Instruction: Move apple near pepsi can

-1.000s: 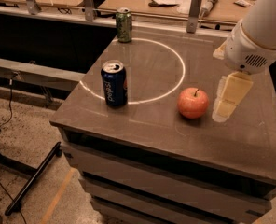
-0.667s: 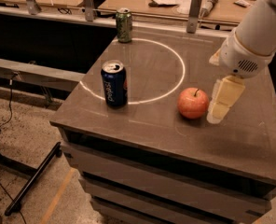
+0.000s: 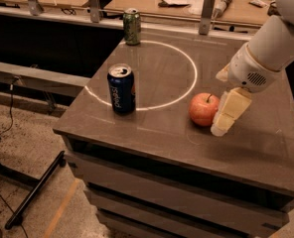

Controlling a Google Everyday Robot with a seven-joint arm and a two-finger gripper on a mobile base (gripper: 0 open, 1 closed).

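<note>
The red-orange apple (image 3: pixel 203 109) rests on the dark table (image 3: pixel 152 128), right of centre, just outside a white painted circle. The dark blue pepsi can (image 3: pixel 121 89) stands upright on the circle's left edge, well left of the apple. My gripper (image 3: pixel 226 114) hangs from the white arm at the right. Its cream finger hangs above the tabletop and sits right against the apple's right side.
A green can (image 3: pixel 132 27) stands upright at the table's far edge. Metal posts and a cluttered wooden bench lie behind the table. The floor at the left holds a black stand leg and cables. The table's front edge is close below the apple.
The gripper has moved left and closed the gap to the apple's right side. The apple and both cans have not moved.
</note>
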